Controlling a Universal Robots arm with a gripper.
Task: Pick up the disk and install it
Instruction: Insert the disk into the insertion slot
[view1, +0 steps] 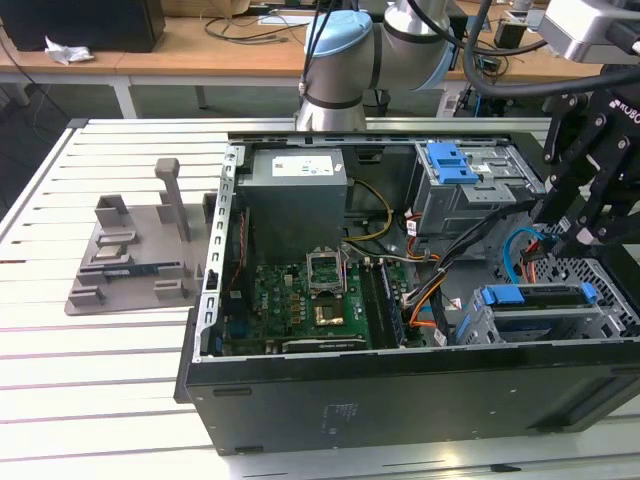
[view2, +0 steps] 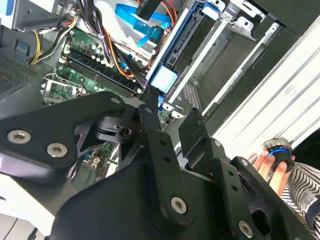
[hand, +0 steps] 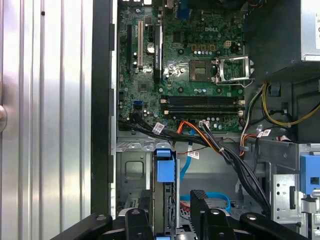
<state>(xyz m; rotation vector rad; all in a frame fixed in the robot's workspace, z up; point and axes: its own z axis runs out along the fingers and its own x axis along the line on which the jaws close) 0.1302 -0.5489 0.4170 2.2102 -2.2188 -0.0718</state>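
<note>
the two fingers (hand: 200, 205) of the gripper (hand: 167, 205) stand spread and slack, one each side of the disk (hand: 165, 169), clamping nothing. the single disk sits edge-up in the drive cage (view1: 478, 322) at a corner of the case (view1: 350, 405), seemingly seated along its rails. one separate blue latch (view1: 450, 160) tops the neighbouring bay.

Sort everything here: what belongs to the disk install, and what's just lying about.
Job: disk, tool, drive cage.
Lying about: grey fixture, power supply, motherboard.
</note>
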